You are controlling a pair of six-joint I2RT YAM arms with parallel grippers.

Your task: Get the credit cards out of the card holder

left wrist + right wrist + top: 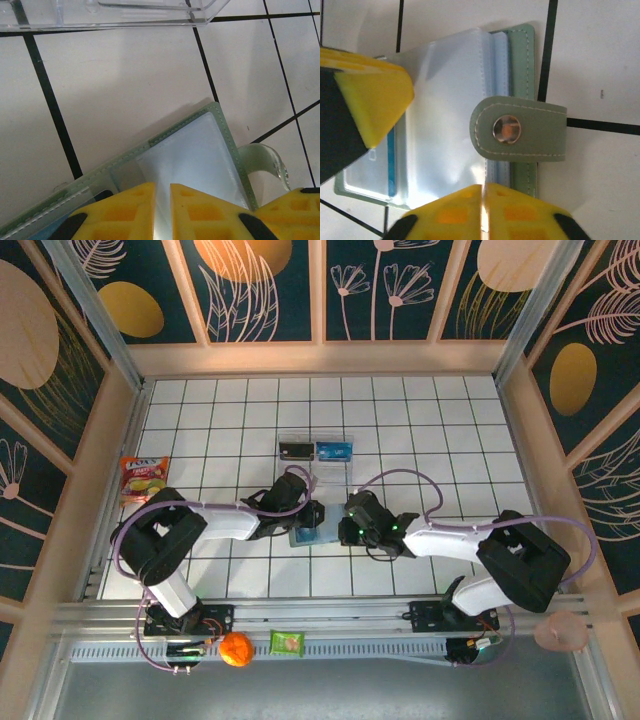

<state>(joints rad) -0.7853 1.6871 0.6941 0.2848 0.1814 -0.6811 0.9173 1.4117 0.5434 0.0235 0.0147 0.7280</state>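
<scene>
The grey-green card holder [312, 533] lies open on the white tiles between both grippers. In the left wrist view its clear sleeve [200, 155] runs into the narrow gap of my left gripper [162, 187], which is still slightly open. My right gripper [483, 187] is opening slightly over the edge of another sleeve of the card holder [445, 100], just below the snap strap [520, 130]. A thin blue credit card edge [392, 160] shows inside a pocket. A blue credit card [335, 451] and a dark one [294, 451] lie in the clear tray [318, 468].
The clear tray stands just behind the holder, its front wall [105, 20] close above my left gripper. A snack packet [143, 476] lies at the far left. An orange ball [237, 649] and a green packet [287, 642] sit on the front rail.
</scene>
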